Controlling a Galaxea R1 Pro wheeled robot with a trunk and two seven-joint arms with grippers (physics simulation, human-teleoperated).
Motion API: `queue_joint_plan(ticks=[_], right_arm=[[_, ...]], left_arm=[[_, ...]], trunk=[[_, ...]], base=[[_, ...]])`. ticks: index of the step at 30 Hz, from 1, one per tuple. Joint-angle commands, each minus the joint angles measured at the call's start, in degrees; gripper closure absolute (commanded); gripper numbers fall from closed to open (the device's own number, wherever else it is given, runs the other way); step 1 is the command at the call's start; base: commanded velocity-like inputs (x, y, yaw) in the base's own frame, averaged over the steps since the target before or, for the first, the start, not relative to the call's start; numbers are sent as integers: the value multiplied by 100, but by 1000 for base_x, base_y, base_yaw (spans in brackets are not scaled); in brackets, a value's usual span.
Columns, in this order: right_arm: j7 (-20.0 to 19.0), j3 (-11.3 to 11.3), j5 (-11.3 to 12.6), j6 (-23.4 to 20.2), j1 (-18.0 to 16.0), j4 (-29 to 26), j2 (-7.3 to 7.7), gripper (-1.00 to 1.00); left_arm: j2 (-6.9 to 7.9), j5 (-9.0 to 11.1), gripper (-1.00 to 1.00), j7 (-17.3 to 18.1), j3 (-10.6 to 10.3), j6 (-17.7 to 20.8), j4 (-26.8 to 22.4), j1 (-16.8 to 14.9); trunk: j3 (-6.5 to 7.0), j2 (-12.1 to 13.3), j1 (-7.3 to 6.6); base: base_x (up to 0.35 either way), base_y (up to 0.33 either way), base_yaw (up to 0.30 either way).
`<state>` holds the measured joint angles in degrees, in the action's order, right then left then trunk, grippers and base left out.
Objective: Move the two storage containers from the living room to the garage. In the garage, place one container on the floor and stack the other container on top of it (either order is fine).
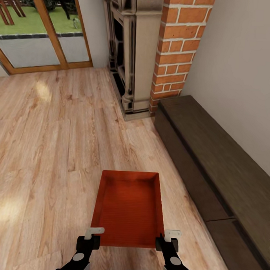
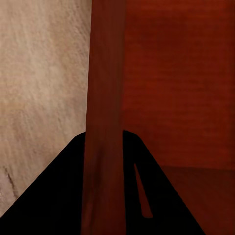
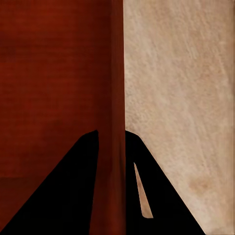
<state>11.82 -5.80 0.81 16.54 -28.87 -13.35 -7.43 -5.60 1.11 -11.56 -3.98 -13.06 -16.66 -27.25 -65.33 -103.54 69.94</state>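
Both grippers, left gripper point(image 1: 94, 231) and right gripper point(image 1: 168, 234), pinch our orange-red rectangular lidless storage container point(image 1: 128, 207) by its near side walls, carried above the light wood-plank floor point(image 1: 52, 147). We count one container, two grippers. Beyond it, turning could clip the long dark wooden bench point(image 1: 212, 162) or brick fireplace point(image 1: 176, 50), loosening that thin-wall hold.

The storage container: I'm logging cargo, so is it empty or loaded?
Empty. The head view looks straight into the storage container, and its bare orange-red bottom shows from wall to wall.
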Motion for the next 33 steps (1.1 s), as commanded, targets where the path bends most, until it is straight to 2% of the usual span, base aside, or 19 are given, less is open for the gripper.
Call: queue_joint_plan(ticks=[1, 33], right_arm=[[31, 9, -39, 24, -10, -19, 5, 100], [31, 9, -45, 24, -7, -19, 5, 100]], left_arm=[[23, 82, 100, -74, -50, -30, 58, 0], [23, 91, 100, -75, -50, -38, 58, 0]], trunk=[[16, 40, -23], [591, 1324, -726]], base=[[0, 0, 0], [0, 0, 0]])
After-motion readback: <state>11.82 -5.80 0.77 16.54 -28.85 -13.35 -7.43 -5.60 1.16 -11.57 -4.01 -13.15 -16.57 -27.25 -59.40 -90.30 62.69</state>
